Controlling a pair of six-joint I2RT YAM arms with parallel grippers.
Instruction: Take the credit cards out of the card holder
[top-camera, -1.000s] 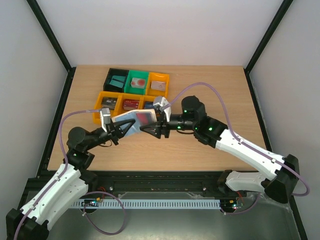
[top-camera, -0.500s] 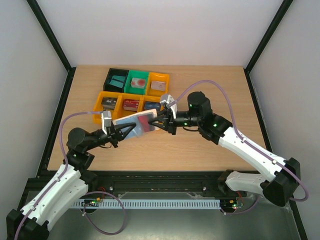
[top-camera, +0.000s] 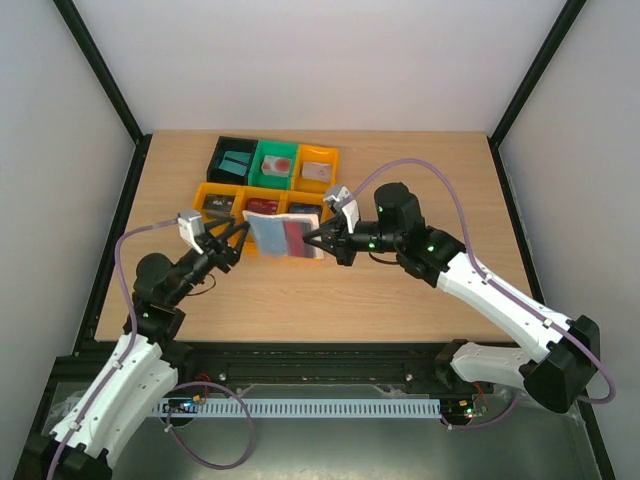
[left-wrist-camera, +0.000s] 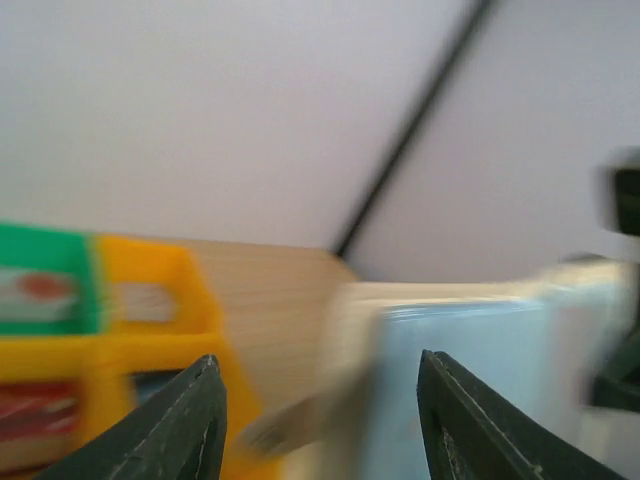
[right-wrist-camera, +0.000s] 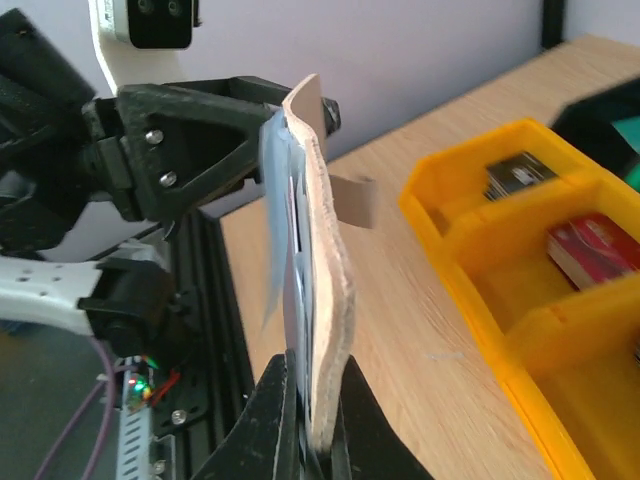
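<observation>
The card holder (top-camera: 270, 232) is held above the table, opened out, its grey-blue inside facing the top camera. A red credit card (top-camera: 293, 236) sits in its pocket. My right gripper (top-camera: 318, 243) is shut on the holder's right edge. In the right wrist view the tan card holder (right-wrist-camera: 328, 290) stands edge-on, pinched at its bottom edge by that gripper (right-wrist-camera: 316, 405). My left gripper (top-camera: 237, 234) is open just left of the holder and apart from it. In the left wrist view, which is blurred, that gripper (left-wrist-camera: 320, 358) has the card holder (left-wrist-camera: 470, 370) ahead to the right.
Behind the holder stand plastic bins: a black bin (top-camera: 232, 160) with a teal card, a green bin (top-camera: 275, 162), an orange bin (top-camera: 318, 166), and a front orange row (top-camera: 222, 206) with small items. The orange bin's wall (right-wrist-camera: 470, 260) lies right of the holder.
My left gripper opened, let go of the card holder and drew back left. My right gripper shut on the holder's right edge and now holds it alone, nearer the bins.
</observation>
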